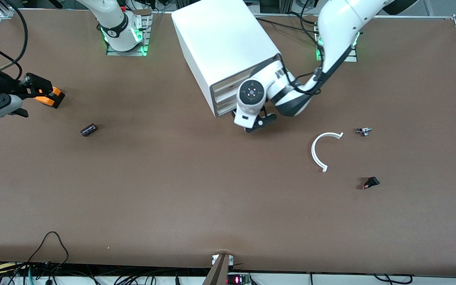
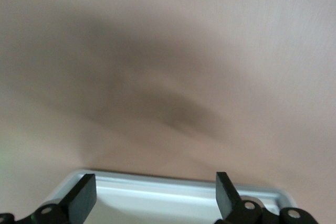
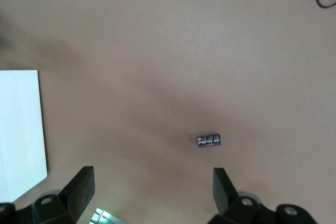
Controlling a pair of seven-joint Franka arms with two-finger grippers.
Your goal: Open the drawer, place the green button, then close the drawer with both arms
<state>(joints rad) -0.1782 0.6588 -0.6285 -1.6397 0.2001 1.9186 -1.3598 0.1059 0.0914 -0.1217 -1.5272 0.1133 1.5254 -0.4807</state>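
The left gripper (image 1: pixel 260 122), fingers apart, sits at the lowest drawer (image 1: pixel 225 107) front; a shallow grip may slip off the lip. The right gripper (image 3: pixel 152 187), spread and empty, waits over the table near the orange box (image 1: pixel 49 97). No green button is discernible.

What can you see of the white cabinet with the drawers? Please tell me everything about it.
The cabinet is a boxy white case, apparently plastic, with a grey front frame holding stacked white drawers. It stands on the brown table between the two arm bases, turned at an angle, its front facing toward the left arm's end and the camera. The left gripper is low at the front, covering the bottom part; in the left wrist view its open fingers straddle a white rim. Whether they touch it is unclear.
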